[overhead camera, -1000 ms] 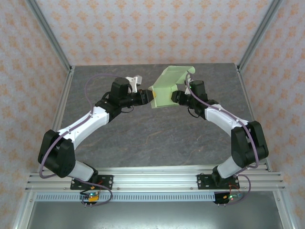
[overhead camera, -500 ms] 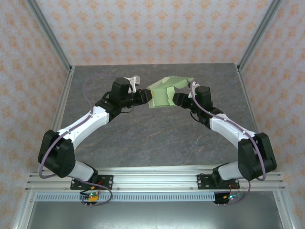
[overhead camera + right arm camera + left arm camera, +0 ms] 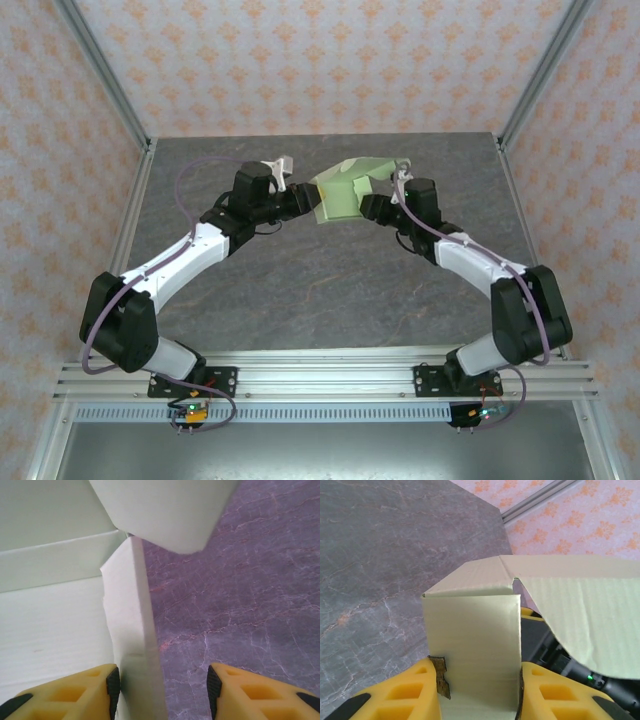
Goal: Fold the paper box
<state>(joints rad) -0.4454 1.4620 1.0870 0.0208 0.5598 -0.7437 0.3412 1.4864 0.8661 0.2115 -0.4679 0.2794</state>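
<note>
The paper box (image 3: pixel 342 196), pale green card with a partly folded flap, is held off the table between both arms. My left gripper (image 3: pixel 306 204) is shut on it. In the left wrist view a narrow panel of the paper box (image 3: pixel 472 640) fills the space between the yellow fingers (image 3: pixel 422 692), and both pads press on it. My right gripper (image 3: pixel 369 208) is open at the box's right side. An upright card wall (image 3: pixel 131 630) stands against its left pad (image 3: pixel 113 685), and bare table shows between the wall and the other finger (image 3: pixel 250 692).
The grey marbled table (image 3: pixel 330 290) lies below the box. Aluminium frame posts (image 3: pixel 110 90) and patterned walls close in the back and both sides. The metal rail (image 3: pixel 330 375) with the arm bases runs along the near edge.
The box is about as high as before, with its top flap looking narrower from above. The right arm swung out and back, its gripper still at the box's right side. The left arm held still.
</note>
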